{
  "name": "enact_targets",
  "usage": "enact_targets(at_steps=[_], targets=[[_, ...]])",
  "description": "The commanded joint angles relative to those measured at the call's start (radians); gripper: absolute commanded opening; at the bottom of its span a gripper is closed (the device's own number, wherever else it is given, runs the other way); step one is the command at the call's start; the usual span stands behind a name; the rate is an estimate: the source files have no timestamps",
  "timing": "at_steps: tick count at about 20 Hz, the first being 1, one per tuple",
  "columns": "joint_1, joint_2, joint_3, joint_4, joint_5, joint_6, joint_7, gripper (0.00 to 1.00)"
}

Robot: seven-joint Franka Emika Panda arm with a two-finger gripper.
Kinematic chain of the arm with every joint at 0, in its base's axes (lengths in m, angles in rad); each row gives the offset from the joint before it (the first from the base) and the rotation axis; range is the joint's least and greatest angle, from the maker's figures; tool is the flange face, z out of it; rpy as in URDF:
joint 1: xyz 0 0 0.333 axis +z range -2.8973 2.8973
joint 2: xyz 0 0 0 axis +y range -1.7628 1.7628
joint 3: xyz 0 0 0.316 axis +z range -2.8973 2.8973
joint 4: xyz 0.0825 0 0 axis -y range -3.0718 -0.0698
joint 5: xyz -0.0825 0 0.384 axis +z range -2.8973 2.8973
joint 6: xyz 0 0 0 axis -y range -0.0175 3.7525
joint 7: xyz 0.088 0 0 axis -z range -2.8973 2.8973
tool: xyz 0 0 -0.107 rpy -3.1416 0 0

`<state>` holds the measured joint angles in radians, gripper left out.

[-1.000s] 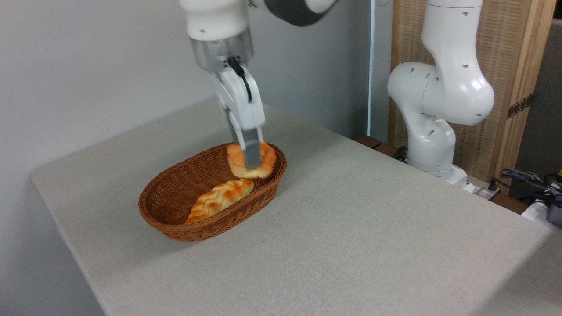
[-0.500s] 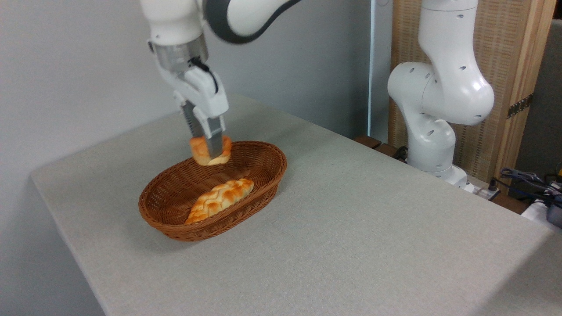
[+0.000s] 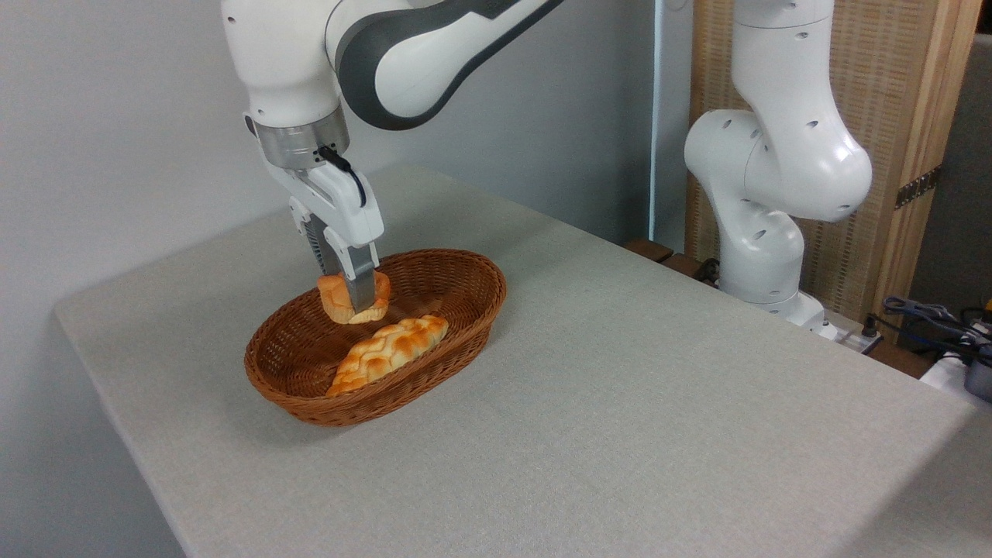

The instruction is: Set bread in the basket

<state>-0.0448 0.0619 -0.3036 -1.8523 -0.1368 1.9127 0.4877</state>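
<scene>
- The end effector is seen pinching the bread between its two fingers; the near finger crosses the front of the bun, while the far finger is hidden behind it.
- The bread is held tilted, clear of the wicker, above the 10 o'clock part of the basket, just inside the far-left rim.
- How far the bun hangs above the basket floor cannot be judged from this single view.
- Risk: if the fingers are spread from this position, the rounded bun may roll on landing. The rim is close at 10 o'clock, so a bounce in that direction could carry the bun onto the table.
- Risk: the grip appears to sit on a narrow band of a glossy, soft-looking surface. A sudden stop or swing could let the bun rotate or slip out early.
- The braided loaf lies along the basket middle, just toward 5 o'clock from the bun.
- Risk: a release over the loaf could leave the bun perched on it and unstable; a descent toward 5 o'clock could press the fingers into the loaf.
- Risk: a downward move too near 10 o'clock could catch the rim and tip or shift the light basket.
- A release is judged safer over the bare wicker between loaf and far rim.
</scene>
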Motion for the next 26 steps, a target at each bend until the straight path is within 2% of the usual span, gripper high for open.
enact_targets(at_steps=[1,9,11,13,16,18,20,24,26], targets=[[-0.01,0.009,0.004,0.016,0.014,0.008,-0.014,1.0],[-0.006,-0.014,0.017,0.034,0.017,0.008,0.005,1.0],[0.003,-0.022,0.029,0.106,0.061,-0.014,0.034,1.0],[0.005,-0.022,0.075,0.16,0.097,-0.087,0.049,1.0],[0.005,-0.02,0.142,0.229,0.083,-0.173,0.113,1.0],[0.005,-0.03,0.182,0.261,0.086,-0.199,0.118,1.0],[0.008,-0.04,0.253,0.294,0.083,-0.253,0.12,1.0],[-0.003,-0.063,0.32,0.306,0.082,-0.31,0.124,1.0],[-0.009,-0.073,0.328,0.306,0.08,-0.314,0.121,1.0]])
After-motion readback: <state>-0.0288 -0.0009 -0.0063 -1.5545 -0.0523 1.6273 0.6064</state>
